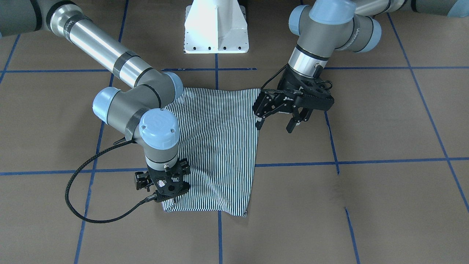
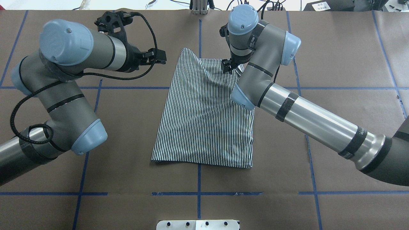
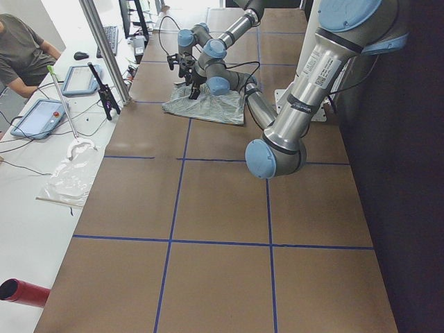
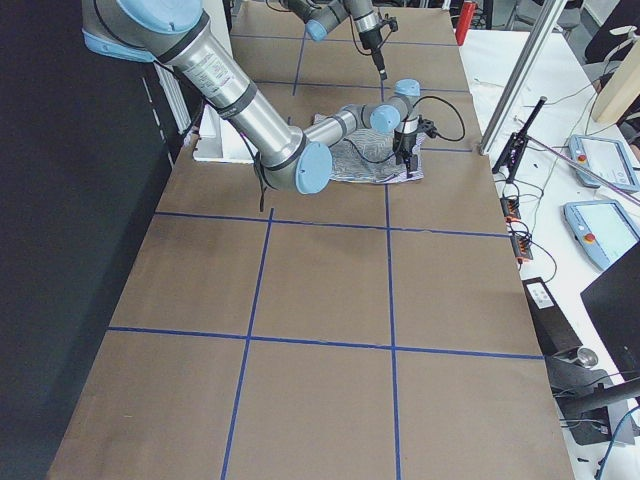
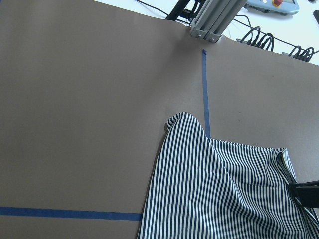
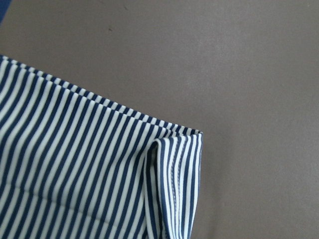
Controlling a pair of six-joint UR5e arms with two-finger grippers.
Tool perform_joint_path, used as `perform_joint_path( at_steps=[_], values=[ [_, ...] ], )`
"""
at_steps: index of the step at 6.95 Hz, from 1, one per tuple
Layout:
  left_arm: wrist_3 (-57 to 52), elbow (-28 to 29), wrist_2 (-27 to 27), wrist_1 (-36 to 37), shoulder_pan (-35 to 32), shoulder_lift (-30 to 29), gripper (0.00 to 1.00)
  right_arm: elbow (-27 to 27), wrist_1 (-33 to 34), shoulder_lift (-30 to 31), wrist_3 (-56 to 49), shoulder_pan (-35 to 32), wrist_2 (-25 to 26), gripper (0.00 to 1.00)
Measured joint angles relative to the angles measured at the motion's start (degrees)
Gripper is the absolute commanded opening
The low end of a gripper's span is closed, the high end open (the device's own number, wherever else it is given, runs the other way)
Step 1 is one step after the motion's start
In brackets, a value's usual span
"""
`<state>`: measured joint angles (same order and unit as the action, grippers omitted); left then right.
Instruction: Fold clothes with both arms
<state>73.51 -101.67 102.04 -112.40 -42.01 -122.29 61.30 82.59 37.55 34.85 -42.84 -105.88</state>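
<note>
The striped shirt lies folded into a narrow panel in the middle of the table, also seen from overhead as the shirt. My left gripper hangs open just beside the shirt's edge on the robot's left, holding nothing; from overhead that gripper is off the shirt's far left corner. My right gripper points straight down onto the shirt's far corner. Its fingers are open, so they do not grip the cloth. The right wrist view shows that corner flat on the table, hem doubled over.
The white pedestal base stands behind the shirt. Blue tape lines divide the brown table. The right arm's black cable loops over the table. An aluminium post stands at the far edge. A person sits at a side bench.
</note>
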Motion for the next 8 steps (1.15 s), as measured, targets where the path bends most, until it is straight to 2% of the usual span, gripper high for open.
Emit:
perform_joint_path(
  at_steps=[5, 8],
  values=[
    [0.08, -0.11, 0.08, -0.03, 0.00, -0.36, 1.00, -0.39, 0.13, 2.31, -3.56, -1.76, 0.15, 1.00],
    [0.36, -0.10, 0.09, -0.78, -0.03, -0.49, 1.00, 0.15, 0.15, 5.08, -11.00, -7.42, -1.12, 1.00]
  ],
)
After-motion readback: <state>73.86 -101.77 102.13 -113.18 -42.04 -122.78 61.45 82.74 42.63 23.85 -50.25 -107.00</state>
